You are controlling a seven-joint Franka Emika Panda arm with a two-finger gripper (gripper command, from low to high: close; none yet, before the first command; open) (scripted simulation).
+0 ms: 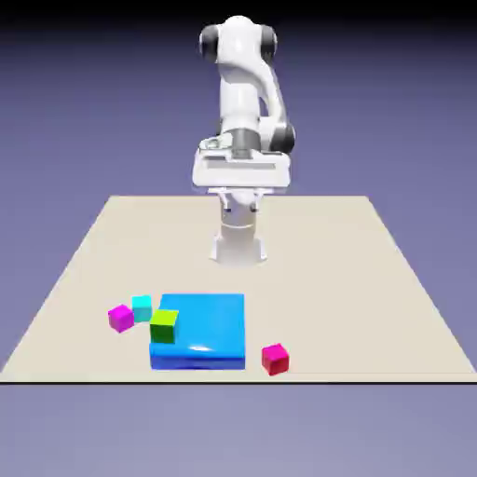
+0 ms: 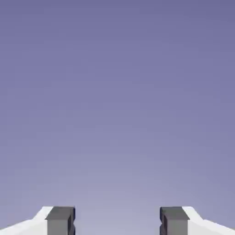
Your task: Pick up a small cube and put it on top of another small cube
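The small crimson-red cube point(image 1: 275, 358) lies near the table's front edge, just right of a big blue block point(image 1: 200, 329). A magenta-purple cube point(image 1: 120, 318) and a cyan cube point(image 1: 142, 307) sit left of that block, and a green cube point(image 1: 164, 325) rests at its left edge. My gripper point(image 1: 240, 197) hangs high over the far part of the table, well away from every cube. In the hand view the gripper point(image 2: 117, 220) is open, with two grey fingertips point(image 2: 60, 219) wide apart and only the blue-violet backdrop between them.
The beige table point(image 1: 354, 270) ends just in front of the cubes. The robot's base point(image 1: 239, 244) stands at the far middle, behind the blue block.
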